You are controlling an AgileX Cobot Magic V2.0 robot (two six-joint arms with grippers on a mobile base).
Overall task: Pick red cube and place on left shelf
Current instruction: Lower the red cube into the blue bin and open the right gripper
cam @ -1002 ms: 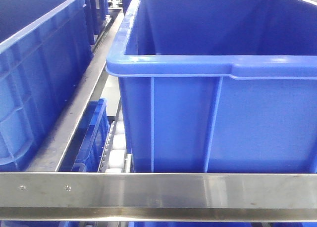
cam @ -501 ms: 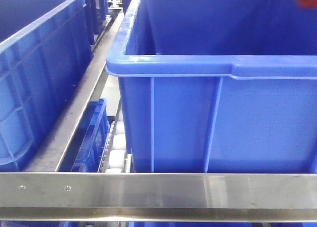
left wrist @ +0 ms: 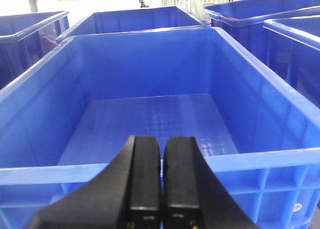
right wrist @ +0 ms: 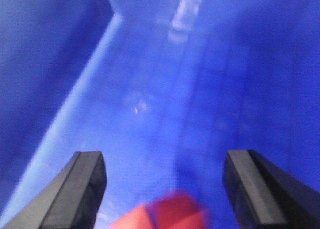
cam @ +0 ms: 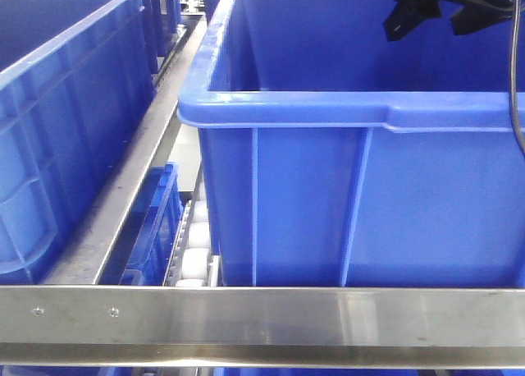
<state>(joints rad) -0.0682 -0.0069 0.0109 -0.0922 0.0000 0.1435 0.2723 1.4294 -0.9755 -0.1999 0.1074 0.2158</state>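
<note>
The red cube (right wrist: 165,214) shows blurred at the bottom of the right wrist view, between my right gripper's fingers and touching neither, over the floor of a big blue crate (right wrist: 165,89). My right gripper (right wrist: 164,161) is open wide. In the front view it (cam: 431,21) hangs over that crate's (cam: 287,109) far right part, and the cube is hidden there. The crate stands on a shelf, whose steel front rail (cam: 246,314) crosses the bottom. My left gripper (left wrist: 161,145) is shut and empty, in front of the near rim of another blue crate (left wrist: 150,119).
A second blue crate (cam: 57,146) stands at the left, with a steel rail (cam: 135,187) between the two. White rollers (cam: 193,245) run under the crates. A black cable (cam: 517,80) hangs at the right edge. More blue crates (left wrist: 280,34) surround the left gripper.
My right gripper has come into the front view from the top right corner, down over the crate. A red patch seen there half a second ago no longer shows in that view.
</note>
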